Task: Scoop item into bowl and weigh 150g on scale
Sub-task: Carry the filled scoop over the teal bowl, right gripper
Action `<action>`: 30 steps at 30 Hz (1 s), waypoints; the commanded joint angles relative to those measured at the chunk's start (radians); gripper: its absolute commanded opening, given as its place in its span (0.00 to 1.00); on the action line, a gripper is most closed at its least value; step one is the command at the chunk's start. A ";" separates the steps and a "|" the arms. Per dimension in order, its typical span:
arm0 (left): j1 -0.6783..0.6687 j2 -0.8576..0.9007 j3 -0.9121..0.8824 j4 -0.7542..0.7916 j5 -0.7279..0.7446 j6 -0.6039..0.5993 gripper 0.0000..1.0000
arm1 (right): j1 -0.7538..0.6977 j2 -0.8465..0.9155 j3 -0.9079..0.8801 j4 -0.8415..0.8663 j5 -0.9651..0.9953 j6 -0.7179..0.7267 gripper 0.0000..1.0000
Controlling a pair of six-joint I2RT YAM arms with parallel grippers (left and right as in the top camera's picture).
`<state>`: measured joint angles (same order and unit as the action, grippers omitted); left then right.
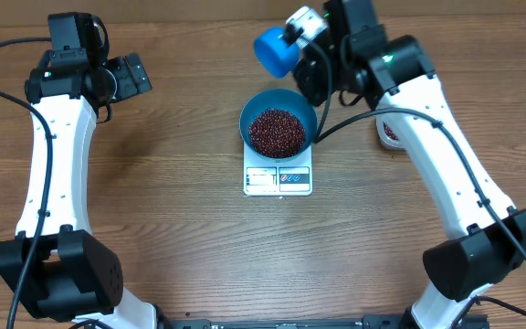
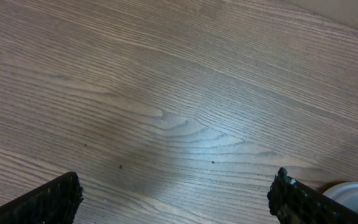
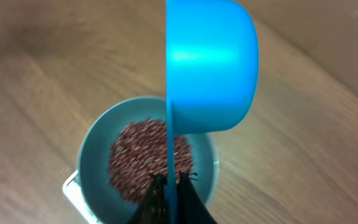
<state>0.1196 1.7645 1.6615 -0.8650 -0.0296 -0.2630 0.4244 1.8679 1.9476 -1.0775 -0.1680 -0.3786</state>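
The blue bowl [image 1: 278,111] stands on the white scale [image 1: 278,179] at the table's middle, with a pile of red-brown beans [image 1: 277,132] inside. My right gripper [image 1: 299,59] hovers just behind the bowl, shut on the handle of a small blue scoop [image 1: 274,50]. In the right wrist view the scoop [image 3: 210,68] is turned on its side above the bowl [image 3: 95,155] and the beans [image 3: 138,155], its thin handle clamped in the gripper [image 3: 171,190]. My left gripper [image 1: 135,75] is far left, open over bare wood [image 2: 176,199], holding nothing.
A clear tub [image 1: 389,132] holding beans sits right of the scale, mostly hidden under my right arm. A white rounded object [image 2: 356,196] shows at the bottom right corner of the left wrist view. The table is brown wood.
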 commanded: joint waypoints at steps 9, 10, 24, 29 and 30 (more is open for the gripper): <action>-0.008 0.009 0.007 0.002 0.004 -0.003 1.00 | 0.012 -0.021 -0.006 -0.032 0.009 0.041 0.04; -0.008 0.008 0.007 0.002 0.004 -0.003 1.00 | 0.012 -0.020 -0.006 -0.032 0.009 0.041 0.04; -0.008 0.009 0.007 0.002 0.004 -0.003 1.00 | 0.012 -0.011 -0.006 -0.051 0.010 0.042 0.04; -0.008 0.008 0.007 0.002 0.004 -0.003 1.00 | 0.012 -0.009 -0.006 -0.108 0.011 0.041 0.04; -0.008 0.009 0.007 0.002 0.004 -0.003 0.99 | 0.012 -0.008 -0.008 -0.120 0.010 0.041 0.04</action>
<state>0.1196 1.7641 1.6615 -0.8650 -0.0296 -0.2630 0.4393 1.8679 1.9427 -1.1809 -0.1566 -0.3405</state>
